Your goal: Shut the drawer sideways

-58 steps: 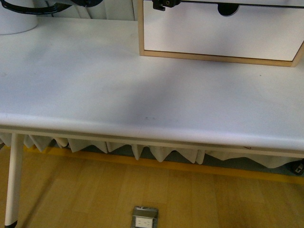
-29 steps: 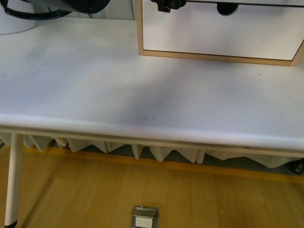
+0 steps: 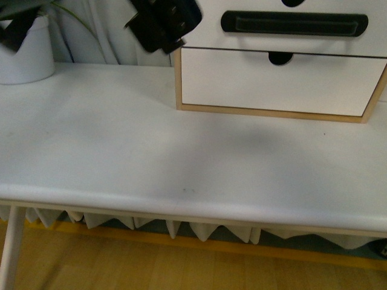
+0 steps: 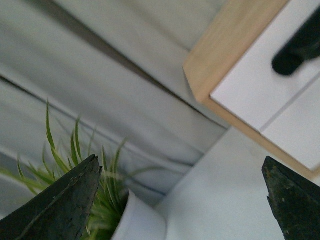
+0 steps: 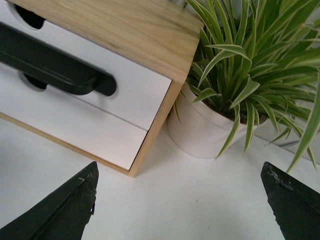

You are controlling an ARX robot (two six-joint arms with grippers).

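The drawer (image 3: 211, 33) is the upper white front with a long black bar handle (image 3: 294, 23), in a light-wood cabinet (image 3: 179, 78) at the table's back right. I cannot tell how far out it stands. Below it is a plain white front (image 3: 272, 84) with no handle. A black part of my left arm (image 3: 163, 21) hangs just left of the cabinet's upper corner. My left gripper (image 4: 182, 200) is open and empty, with the cabinet corner (image 4: 220, 65) and the handle's end (image 4: 297, 50) ahead. My right gripper (image 5: 180, 205) is open and empty over the table, beside the cabinet's other end (image 5: 165, 115) and the handle (image 5: 55, 67).
A white pot (image 3: 27, 51) with a green plant (image 4: 75, 165) stands at the back left. A second potted plant (image 5: 250, 55) in a white pot (image 5: 200, 130) stands close against the cabinet's right side. The white table (image 3: 151, 157) spreads in front. Curtains (image 4: 100, 75) hang behind.
The front view has shifted, so the cabinet sits lower in it and the black handle now shows. The black arm part has come down beside the cabinet's left corner.
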